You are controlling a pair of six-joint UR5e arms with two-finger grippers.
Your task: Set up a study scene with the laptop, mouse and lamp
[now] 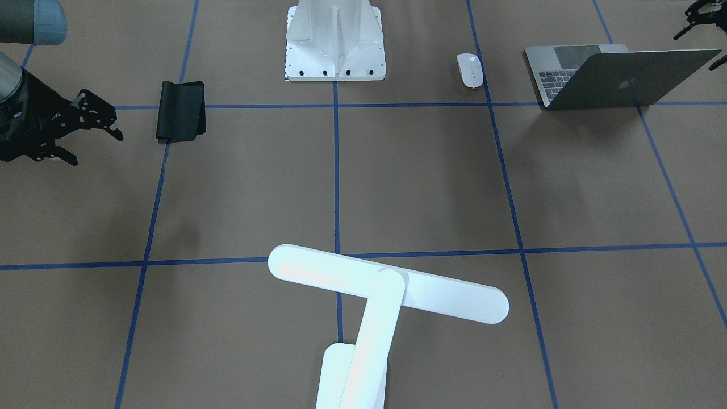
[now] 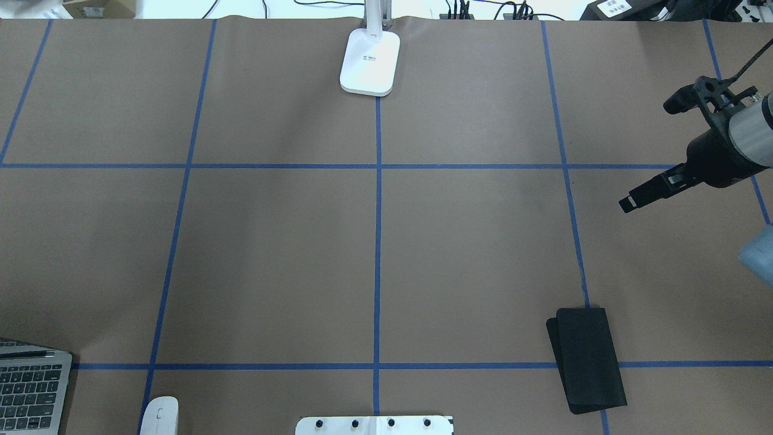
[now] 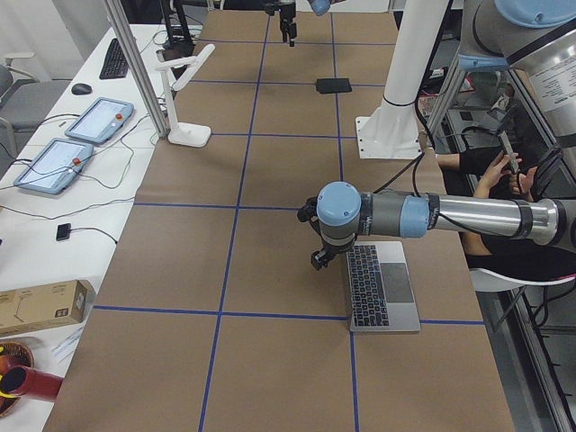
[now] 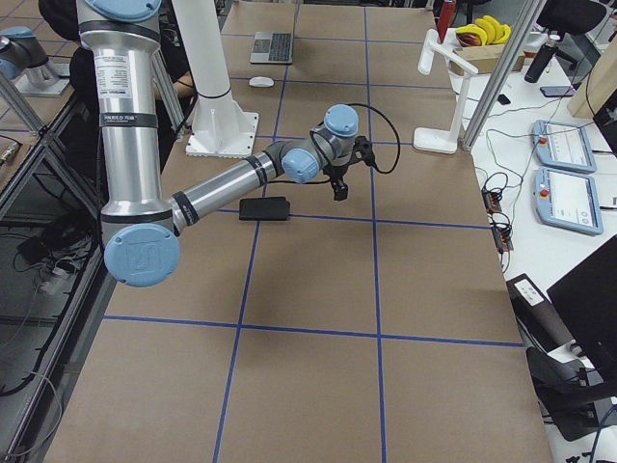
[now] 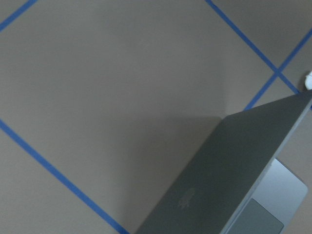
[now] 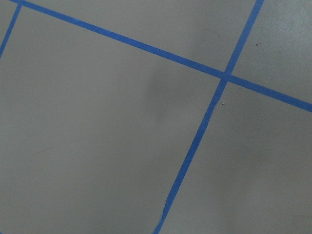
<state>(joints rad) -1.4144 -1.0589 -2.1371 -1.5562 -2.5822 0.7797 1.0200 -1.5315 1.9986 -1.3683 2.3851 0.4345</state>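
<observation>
The grey laptop (image 1: 619, 76) stands open near the robot's left side; it also shows in the overhead view (image 2: 27, 386) and the left wrist view (image 5: 234, 175). The white mouse (image 1: 470, 70) lies beside it, toward the pedestal. The white lamp (image 1: 386, 289) stands at the far middle edge, its base (image 2: 370, 63) on the centre line. My left gripper (image 1: 694, 53) hovers over the laptop's lid, jaws apart and empty. My right gripper (image 1: 93, 145) hangs open and empty above the table's right part, beyond the black mat.
A black folded mat (image 1: 180, 111) lies on the robot's right side. The white ribbed pedestal (image 1: 335, 42) stands at the near middle edge. Blue tape lines grid the brown table (image 2: 278, 260). Tablets and cables lie past the far edge (image 3: 76, 144).
</observation>
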